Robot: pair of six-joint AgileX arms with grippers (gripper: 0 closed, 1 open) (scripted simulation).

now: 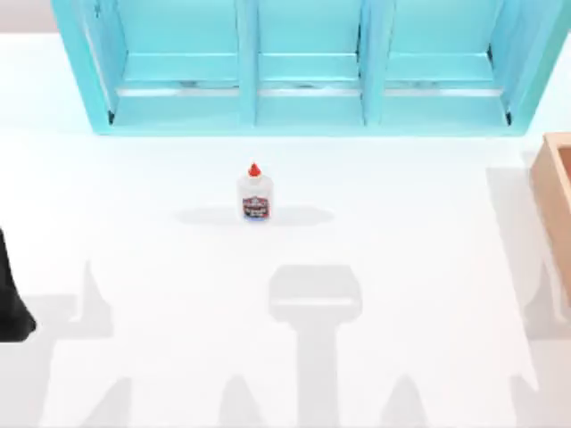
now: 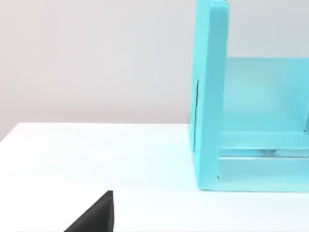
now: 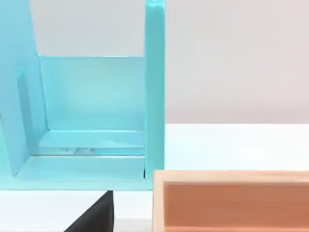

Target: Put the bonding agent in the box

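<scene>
The box [image 1: 555,201] is running off the top view's right edge, with just one wall and a strip of its inside showing; the right wrist view is cutting it off too. The shelf [image 1: 303,62] is losing its top to the frame. The bottle's [image 1: 255,195] label is printing too small to read. A dark arm piece [image 1: 11,294] is poking in at the left edge, its fingers out of frame
</scene>
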